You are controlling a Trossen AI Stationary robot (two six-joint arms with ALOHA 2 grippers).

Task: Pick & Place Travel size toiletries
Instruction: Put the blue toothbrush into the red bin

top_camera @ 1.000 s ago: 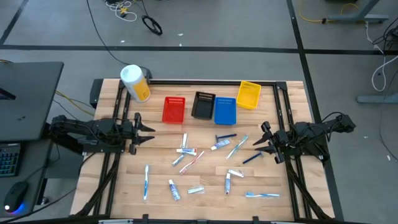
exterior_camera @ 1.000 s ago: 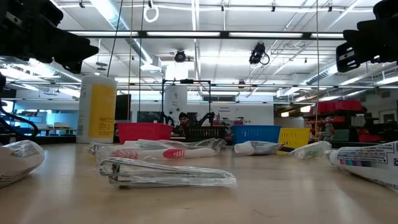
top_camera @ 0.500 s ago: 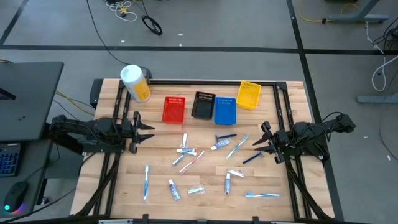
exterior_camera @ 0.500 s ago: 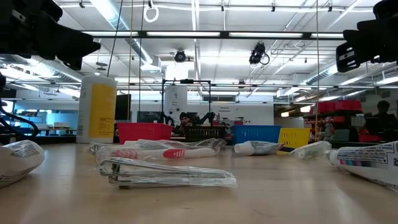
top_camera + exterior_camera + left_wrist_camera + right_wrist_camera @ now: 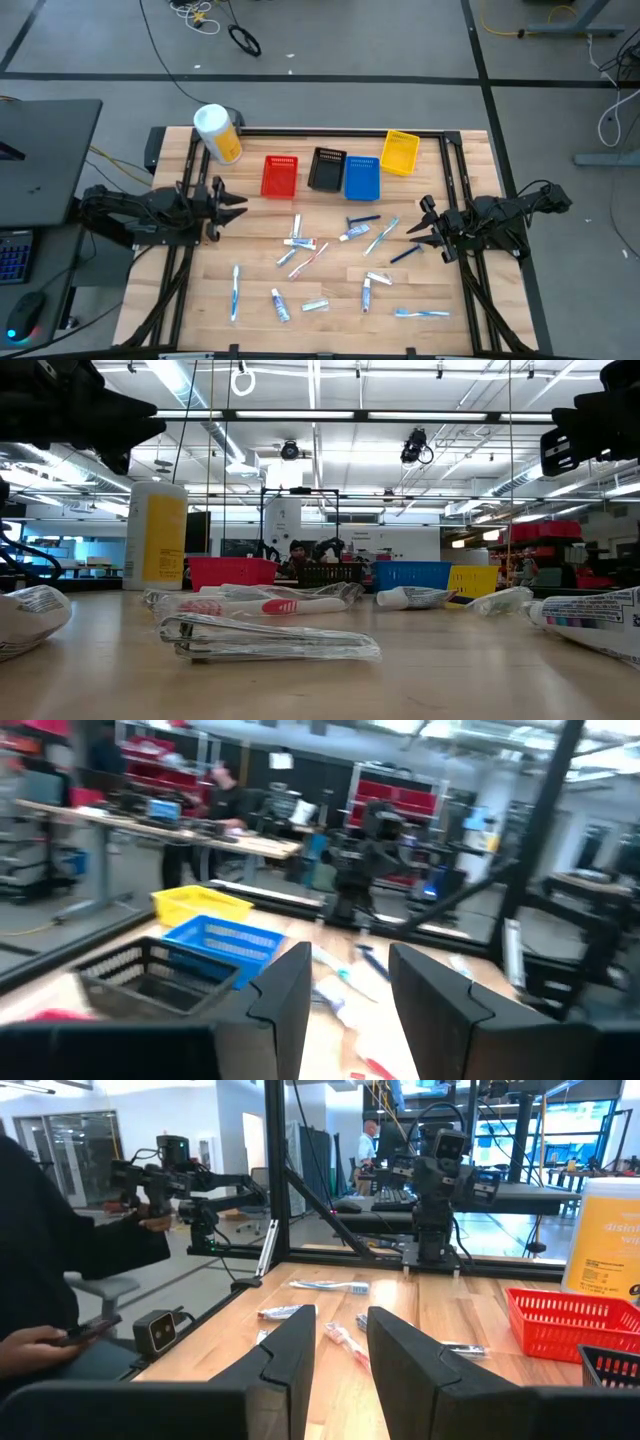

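High view: toiletries (image 5: pixel 330 262) lie scattered mid-surface (image 5: pixel 200 290), between left pincer (image 5: pixel 236 204) and right pincer (image 5: pixel 419 226), both parted and empty. Right pincer is nearer; the dark razor (image 5: pixel 405 254) just beside it probably lies slantwise. Beyond, a workshop with people.

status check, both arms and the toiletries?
Left gripper and right gripper open, empty, at table sides. Toiletries scattered mid-table, untouched. Bins empty. Nothing blocking.
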